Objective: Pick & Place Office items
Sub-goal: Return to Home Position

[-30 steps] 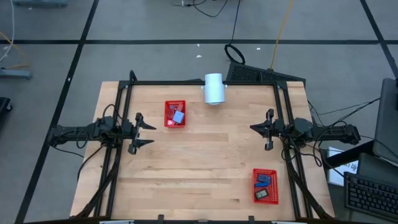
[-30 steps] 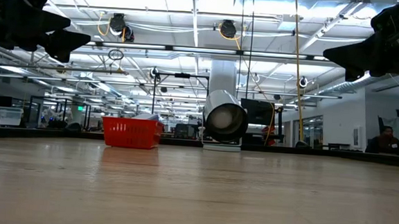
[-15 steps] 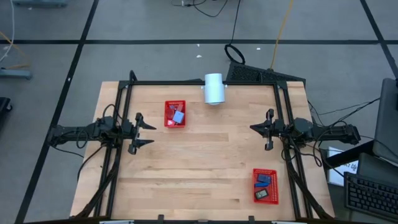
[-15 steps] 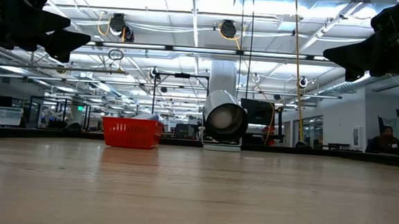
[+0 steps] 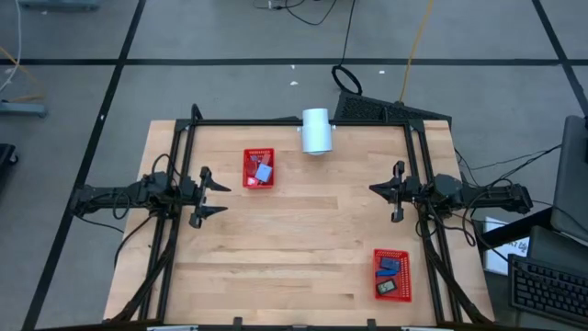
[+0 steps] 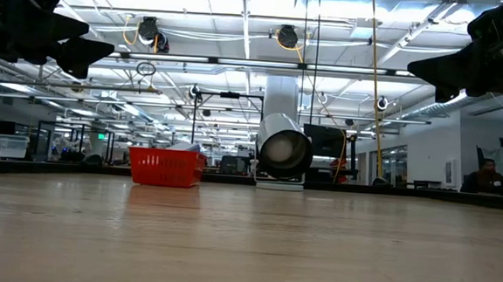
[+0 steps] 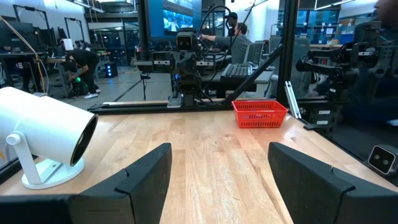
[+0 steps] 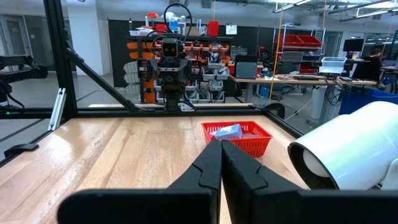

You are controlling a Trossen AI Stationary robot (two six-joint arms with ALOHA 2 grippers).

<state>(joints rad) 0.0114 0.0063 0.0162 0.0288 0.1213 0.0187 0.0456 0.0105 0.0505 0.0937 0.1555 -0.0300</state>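
Both arms hang raised at the sides of the table [image 5: 303,239], so I judge the sorting finished and the homing step in hand; my next move only calls for easing each arm into rest. My left gripper [image 5: 217,198] is spread wide and empty, and my right gripper [image 5: 375,189] is pinched closed on nothing. Every piece I can see sits in a red basket: the far basket [image 5: 259,151] near the white cylinder [image 5: 316,131] holds a light blue piece [image 5: 265,173], and the near basket [image 5: 391,251] by the right arm holds a dark blue piece [image 5: 390,267] and a black piece [image 5: 387,287].
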